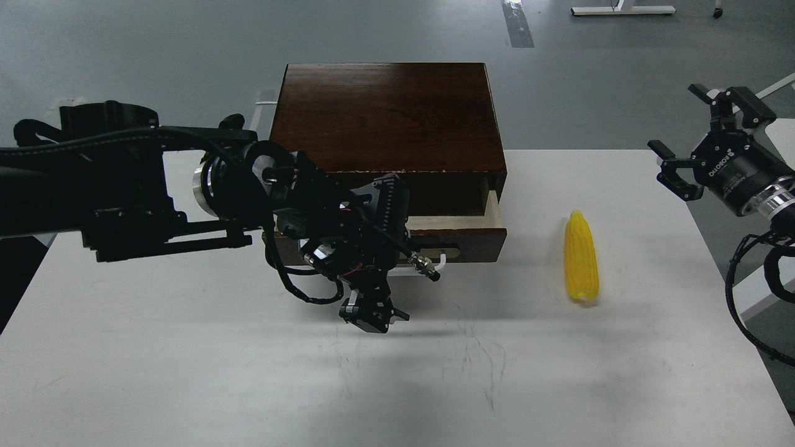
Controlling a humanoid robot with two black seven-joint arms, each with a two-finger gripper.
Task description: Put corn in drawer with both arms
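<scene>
The yellow corn (581, 257) lies on the white table (186, 372), to the right of the dark brown wooden box (385, 115), tip pointing away from me. The drawer (472, 236) is pulled partly out and shows its pale inner wall. Its white handle (440, 261) is mostly hidden behind my left gripper (371, 313). That gripper hangs in front of the drawer's left half. It is dark and tilted, so I cannot tell how far its fingers are open. My right gripper (695, 143) is open and empty, raised beyond the table's right edge, far from the corn.
The box stands at the back middle of the table. My left forearm (124, 180) stretches across the left side of the table. Cables (745, 279) hang from the right arm beside the table's right edge. Grey floor lies beyond.
</scene>
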